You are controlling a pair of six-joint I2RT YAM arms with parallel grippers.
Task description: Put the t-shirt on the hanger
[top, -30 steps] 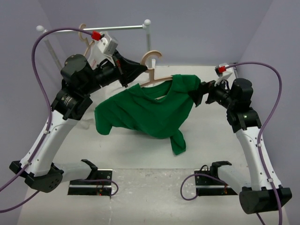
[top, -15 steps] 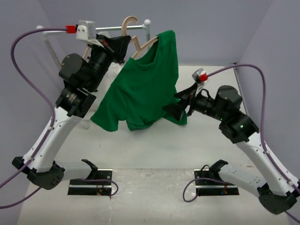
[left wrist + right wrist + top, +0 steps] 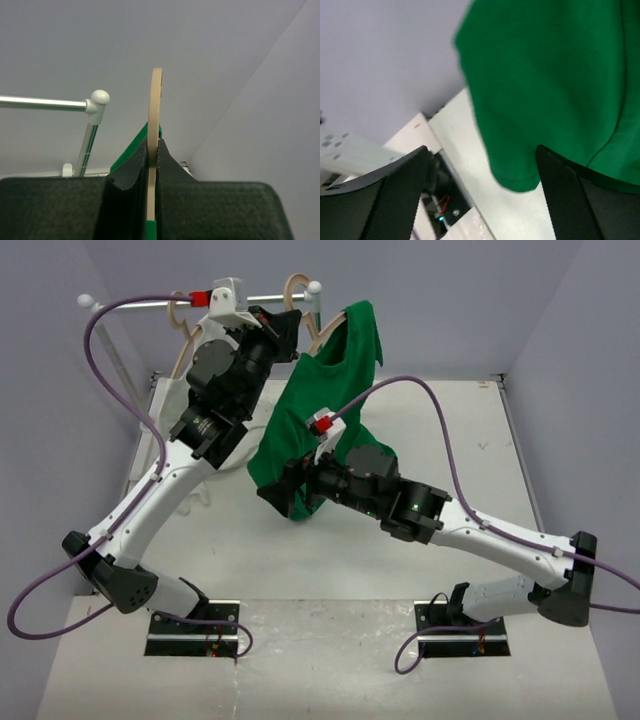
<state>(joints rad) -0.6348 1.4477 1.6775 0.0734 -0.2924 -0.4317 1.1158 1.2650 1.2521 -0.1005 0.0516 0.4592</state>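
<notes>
Okay, top view: the left gripper [image 3: 285,338] is raised and pinching the hanger [image 3: 293,282], tan wood with a curved hook, right by a thin metal rail [image 3: 265,300]. The t-shirt [image 3: 320,390], plain green soft cloth, drapes down from just beside that gripper. The right gripper [image 3: 278,497] sits at its lower hem, over the white table [image 3: 450,440]. A second wooden hook [image 3: 178,312] is on the rail, the other side of the left gripper.

Left wrist: black fingers [image 3: 127,175] are pressed together on the flat wood edge of the hanger [image 3: 156,110], with green cloth just beyond them.

Right wrist: the right gripper [image 3: 485,197] is spread wide, its pads [image 3: 395,200] mesh-textured. The t-shirt [image 3: 555,75] hem hangs between them; contact is unclear.
</notes>
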